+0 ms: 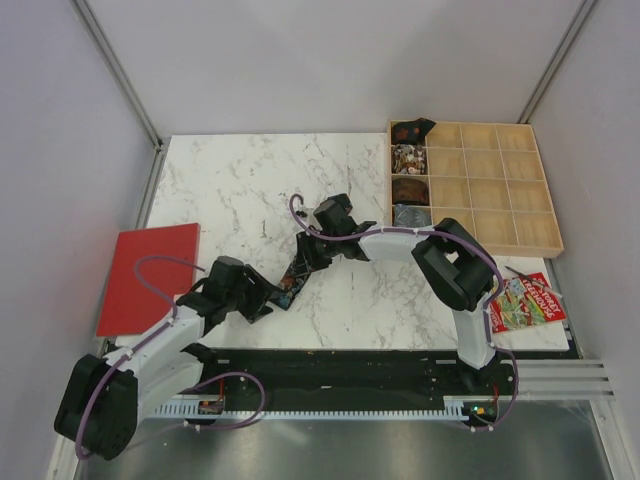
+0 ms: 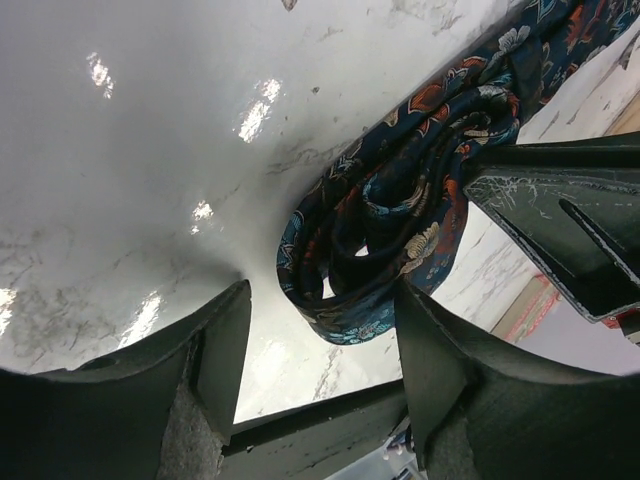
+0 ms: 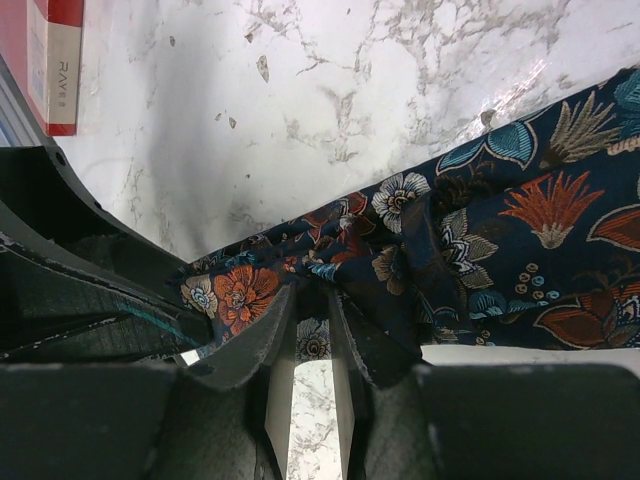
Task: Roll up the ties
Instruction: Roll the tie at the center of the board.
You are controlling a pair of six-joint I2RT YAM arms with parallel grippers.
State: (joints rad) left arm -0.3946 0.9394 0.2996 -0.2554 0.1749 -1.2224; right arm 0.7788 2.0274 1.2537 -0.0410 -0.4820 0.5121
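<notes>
Right wrist view: right fingers (image 3: 278,345) nearly closed, pinching the floral tie (image 3: 520,250). Up-left of them, red box (image 3: 60,60) lettered roughly "RAYS". Meanwhile left fingers (image 2: 430,360) gape, holding nothing.

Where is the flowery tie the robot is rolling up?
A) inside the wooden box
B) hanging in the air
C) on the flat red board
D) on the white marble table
D: the flowery tie lies on the marble table, and the left wrist view shows one end coiled into a loose roll.
</notes>
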